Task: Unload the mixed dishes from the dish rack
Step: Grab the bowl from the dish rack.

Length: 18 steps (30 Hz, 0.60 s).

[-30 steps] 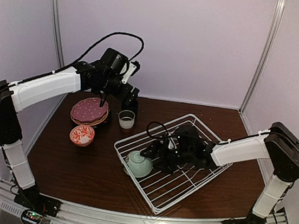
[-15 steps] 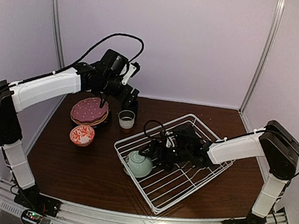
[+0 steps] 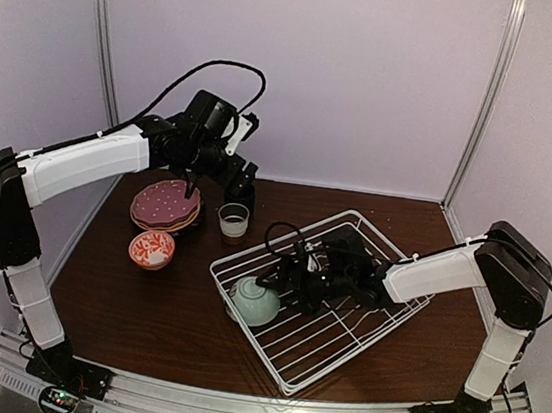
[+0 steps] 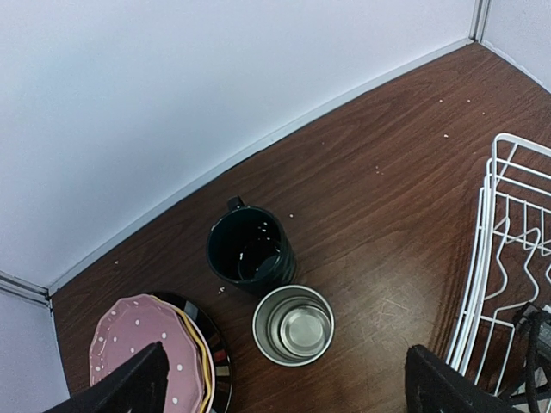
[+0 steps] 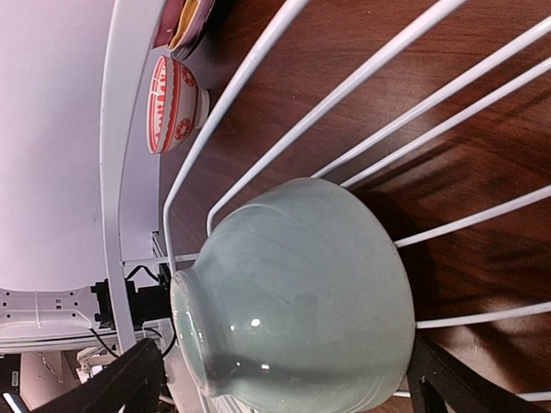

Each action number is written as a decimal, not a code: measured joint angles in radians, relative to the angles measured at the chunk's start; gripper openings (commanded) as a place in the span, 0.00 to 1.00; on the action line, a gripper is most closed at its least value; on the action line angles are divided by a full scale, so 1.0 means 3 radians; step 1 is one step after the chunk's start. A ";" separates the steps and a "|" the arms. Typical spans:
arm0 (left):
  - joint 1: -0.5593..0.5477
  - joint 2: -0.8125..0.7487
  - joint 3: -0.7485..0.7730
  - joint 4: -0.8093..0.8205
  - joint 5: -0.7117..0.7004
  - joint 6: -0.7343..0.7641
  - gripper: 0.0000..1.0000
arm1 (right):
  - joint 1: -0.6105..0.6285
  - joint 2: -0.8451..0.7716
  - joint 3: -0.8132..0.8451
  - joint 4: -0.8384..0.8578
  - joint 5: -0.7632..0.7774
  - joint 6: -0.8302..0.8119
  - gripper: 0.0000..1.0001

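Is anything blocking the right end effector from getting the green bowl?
Nothing visible does. The bowl lies in the rack, straight ahead of the open right end effector, with only rack wires beneath it.

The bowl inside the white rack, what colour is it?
Pale green. The bowl shows best in the right wrist view.

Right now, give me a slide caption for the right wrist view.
Open right gripper facing the pale green bowl in the white dish rack.
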 measured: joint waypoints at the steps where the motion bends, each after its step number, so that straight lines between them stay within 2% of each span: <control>1: 0.0000 0.0000 0.0000 0.0000 0.0000 0.0000 0.98 | 0.0001 0.0000 0.0000 0.0000 -0.0017 0.0005 1.00; 18: 0.0000 0.0000 -0.0017 0.0004 0.0004 -0.0001 0.97 | 0.0001 0.0146 0.0121 -0.0023 -0.0100 0.0062 0.91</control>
